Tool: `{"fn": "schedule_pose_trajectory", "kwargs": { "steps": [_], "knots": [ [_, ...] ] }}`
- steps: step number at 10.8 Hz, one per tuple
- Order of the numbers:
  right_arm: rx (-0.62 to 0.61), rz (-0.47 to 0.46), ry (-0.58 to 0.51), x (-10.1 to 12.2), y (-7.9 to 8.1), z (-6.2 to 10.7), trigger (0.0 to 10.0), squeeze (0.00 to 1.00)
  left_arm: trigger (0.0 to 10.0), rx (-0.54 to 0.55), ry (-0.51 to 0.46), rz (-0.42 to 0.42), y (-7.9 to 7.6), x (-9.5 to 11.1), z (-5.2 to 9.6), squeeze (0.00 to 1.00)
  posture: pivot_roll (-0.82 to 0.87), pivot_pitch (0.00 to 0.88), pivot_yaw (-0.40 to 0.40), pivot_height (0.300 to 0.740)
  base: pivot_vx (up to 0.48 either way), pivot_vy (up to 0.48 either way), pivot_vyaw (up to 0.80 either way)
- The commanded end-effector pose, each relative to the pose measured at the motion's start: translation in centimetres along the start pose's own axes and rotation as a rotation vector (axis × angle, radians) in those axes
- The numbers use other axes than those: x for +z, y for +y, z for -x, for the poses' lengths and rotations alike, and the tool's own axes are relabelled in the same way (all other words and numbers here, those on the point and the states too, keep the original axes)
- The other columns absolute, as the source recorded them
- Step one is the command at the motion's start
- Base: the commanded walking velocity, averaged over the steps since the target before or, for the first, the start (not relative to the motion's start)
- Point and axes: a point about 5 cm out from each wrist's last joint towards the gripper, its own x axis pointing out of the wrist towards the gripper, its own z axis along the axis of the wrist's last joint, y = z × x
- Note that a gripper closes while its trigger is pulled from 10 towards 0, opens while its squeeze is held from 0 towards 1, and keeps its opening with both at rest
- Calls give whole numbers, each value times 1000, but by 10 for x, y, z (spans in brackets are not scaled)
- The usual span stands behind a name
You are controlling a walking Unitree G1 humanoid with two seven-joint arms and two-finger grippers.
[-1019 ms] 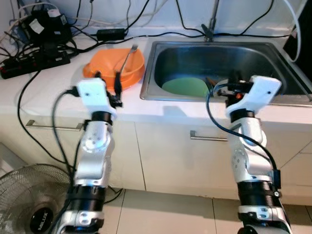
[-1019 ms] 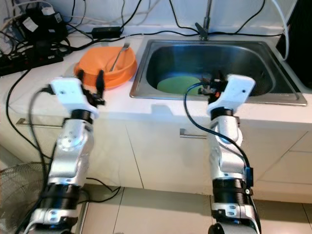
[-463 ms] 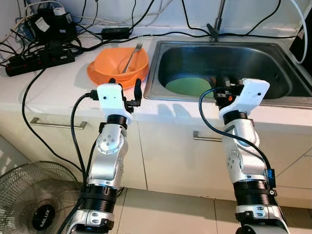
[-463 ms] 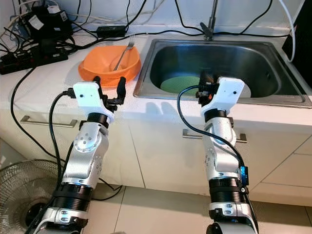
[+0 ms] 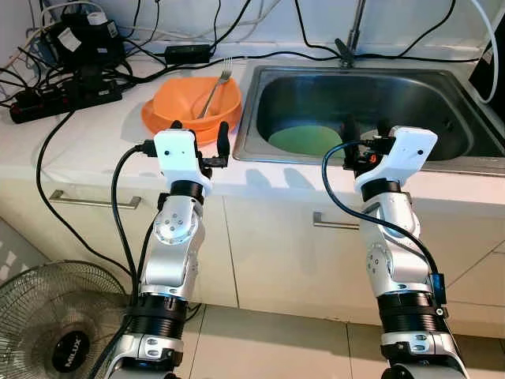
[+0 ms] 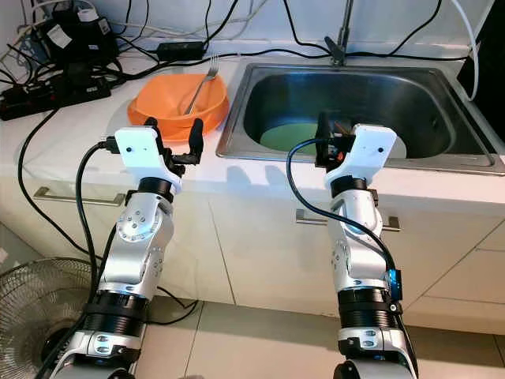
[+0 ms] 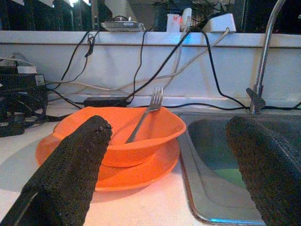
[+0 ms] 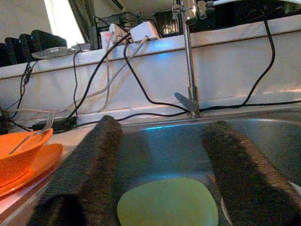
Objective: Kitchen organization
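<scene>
Since half a second earlier the left gripper (image 5: 199, 134) had barely shifted near the orange bowl (image 5: 189, 101), and the right gripper (image 6: 332, 136) had barely shifted at the sink's (image 5: 442, 146) near rim. Both grippers had their fingers spread wide and held nothing. The bowl sat on an orange plate (image 7: 136, 174) on the white counter (image 5: 87, 142), left of the sink, with a fork (image 5: 213, 89) leaning inside it. A green plate (image 5: 304, 140) lay on the sink's bottom.
</scene>
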Motion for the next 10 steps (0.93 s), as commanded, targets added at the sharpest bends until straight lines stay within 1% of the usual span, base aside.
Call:
{"fn": "schedule_pose_trajectory", "kwargs": {
  "steps": [1,3,4,5,6,8,9,10],
  "knots": [
    [21,-15,-15,2,6,-3,10000,1000,10000,17,14,-5,5,-2,1,1000,47,0,58,740,0,0,0],
    [24,-22,-8,0,8,-2,10000,1000,10000,26,18,-4,9,-2,2,1000,49,0,63,740,0,0,0],
    [-4,-7,4,0,6,-4,10000,765,10000,24,17,-57,9,0,-2,0,48,0,73,740,0,0,0],
    [-20,-21,22,-2,4,-5,10000,0,10000,39,15,-54,10,1,-3,0,46,0,75,740,0,0,0],
    [-26,-39,42,-4,2,-6,10000,0,10000,33,11,-30,8,2,-2,0,45,0,78,740,0,0,0],
    [-19,-35,39,-2,3,-7,10000,0,10000,54,33,-9,8,-1,-2,0,38,0,80,740,0,0,0],
    [-16,-37,35,-1,4,-8,10000,0,10000,52,26,-15,8,0,-2,0,36,0,81,740,296,0,0],
    [1,-39,26,0,6,-9,10000,0,10000,59,24,-2,9,1,-4,0,37,0,80,740,371,0,0]
  ]
}}
